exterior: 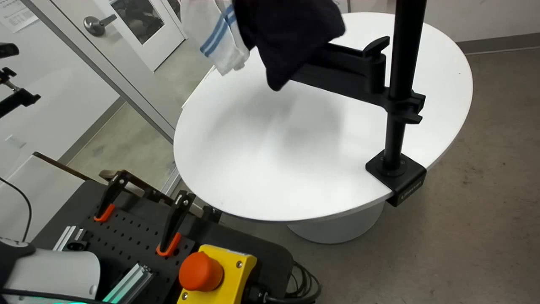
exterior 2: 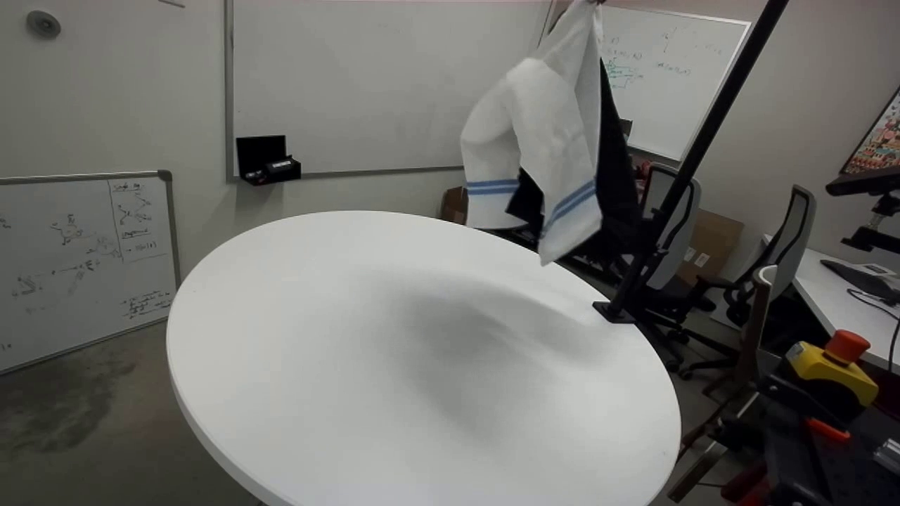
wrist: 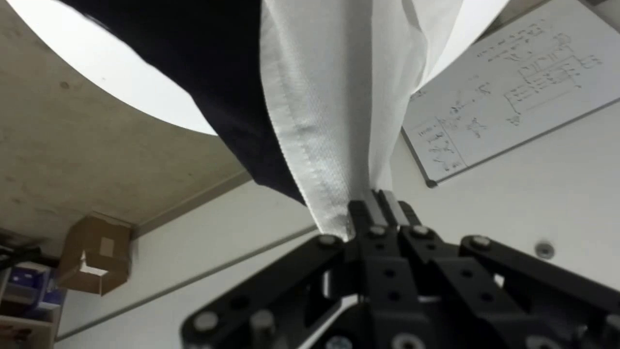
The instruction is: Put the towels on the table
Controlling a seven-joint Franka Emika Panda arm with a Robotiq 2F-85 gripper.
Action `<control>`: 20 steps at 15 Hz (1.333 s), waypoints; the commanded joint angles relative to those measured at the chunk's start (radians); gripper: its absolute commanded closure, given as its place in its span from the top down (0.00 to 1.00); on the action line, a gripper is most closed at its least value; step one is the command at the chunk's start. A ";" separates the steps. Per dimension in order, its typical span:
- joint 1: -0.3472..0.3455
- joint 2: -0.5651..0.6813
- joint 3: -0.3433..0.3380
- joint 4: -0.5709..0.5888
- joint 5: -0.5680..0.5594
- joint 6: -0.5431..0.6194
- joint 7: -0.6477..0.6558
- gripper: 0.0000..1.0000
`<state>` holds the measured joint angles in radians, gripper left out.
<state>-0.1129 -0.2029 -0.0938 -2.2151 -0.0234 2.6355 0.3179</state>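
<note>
My gripper (wrist: 383,199) is shut on the white towel with blue stripes (wrist: 319,106). The towel hangs down from the fingers over the round white table (exterior 2: 302,365). Its blue-striped lower ends show in both exterior views (exterior: 217,38) (exterior 2: 555,119), with the lowest corner off the tabletop in an exterior view. The black towel (exterior: 295,33) hangs beside the white one, in front of the rack arm's end. It shows behind the white towel in the wrist view (wrist: 223,72); what holds its top is hidden. No dotted pattern is visible on it. The gripper is out of view in both exterior views.
A black pole (exterior: 400,63) is clamped to the table edge and carries a horizontal black rack arm (exterior: 337,84) above the tabletop. A dark cart with clamps (exterior: 135,236) and a yellow box with a red button (exterior: 228,270) stand beside the table. Office chairs (exterior 2: 780,253) stand behind.
</note>
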 commanded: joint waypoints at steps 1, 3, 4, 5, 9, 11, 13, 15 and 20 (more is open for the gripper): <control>0.056 -0.084 0.032 -0.019 0.082 0.079 -0.091 0.00; 0.094 -0.109 0.045 -0.021 0.121 0.109 -0.136 0.00; 0.113 -0.118 0.048 -0.024 0.140 0.121 -0.158 0.00; 0.133 -0.128 0.051 -0.029 0.160 0.125 -0.179 0.00; 0.202 -0.163 0.052 -0.068 0.228 0.121 -0.256 0.00; 0.224 -0.180 0.052 -0.098 0.251 0.109 -0.284 0.00; 0.237 -0.194 0.050 -0.133 0.266 0.089 -0.304 0.00; 0.229 -0.206 0.051 -0.167 0.255 0.067 -0.307 0.00; 0.176 -0.252 0.031 -0.242 0.182 -0.031 -0.369 0.00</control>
<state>0.0937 -0.3937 -0.0490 -2.4172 0.1965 2.6636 0.0023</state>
